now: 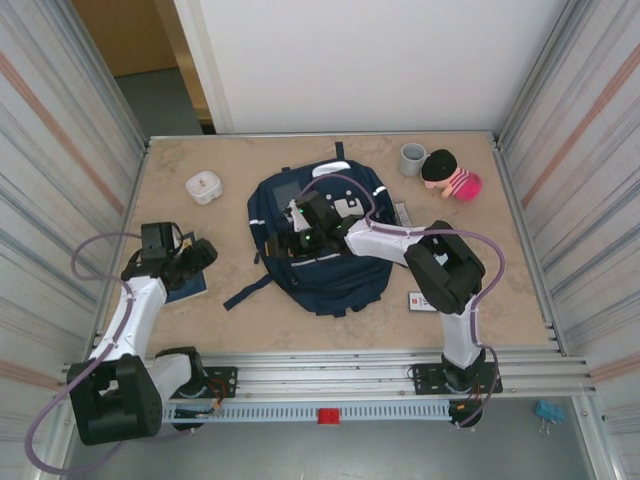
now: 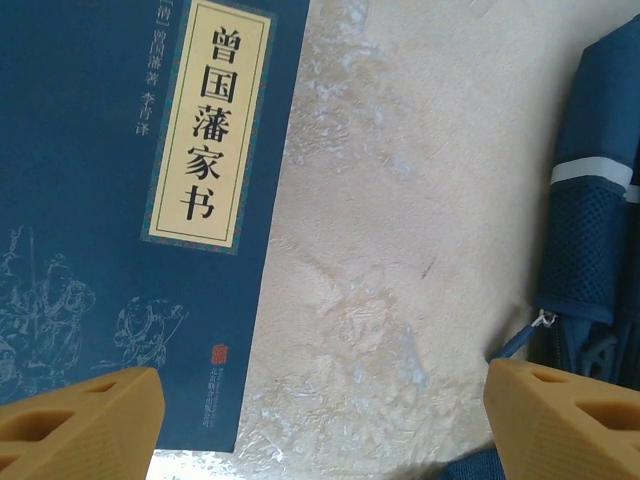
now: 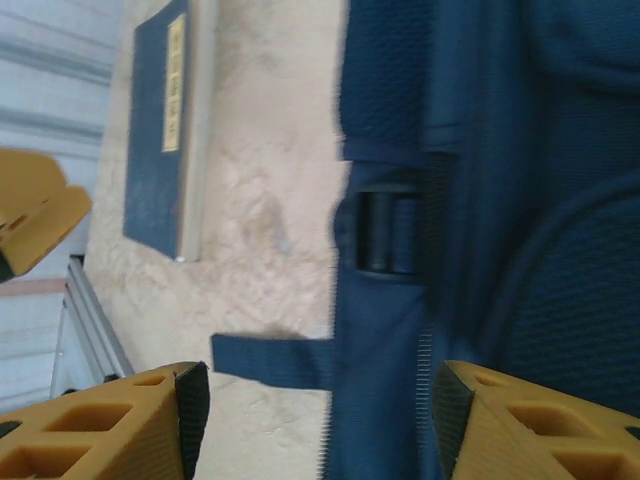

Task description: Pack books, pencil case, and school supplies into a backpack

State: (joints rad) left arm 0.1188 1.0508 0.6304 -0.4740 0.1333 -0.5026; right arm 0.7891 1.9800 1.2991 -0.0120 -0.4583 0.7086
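Teal book [image 2: 100,250] lies flat on the bench [image 2: 400,200]. The left tool [image 2: 320,430], spread and empty, may skid off its thin edge. The right tool [image 3: 320,420], also spread, straddles the backpack [image 3: 500,150].

Top camera looks down over the whole table [image 1: 300,330]; both wrist cameras sit close, sharing the book [image 2: 100,250] and backpack [image 3: 500,200]

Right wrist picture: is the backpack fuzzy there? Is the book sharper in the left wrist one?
Right wrist view: yes, the backpack looks soft and smeared. Left wrist view: the book is sharp, its title crisp. Top external view: even light, faint shadows.
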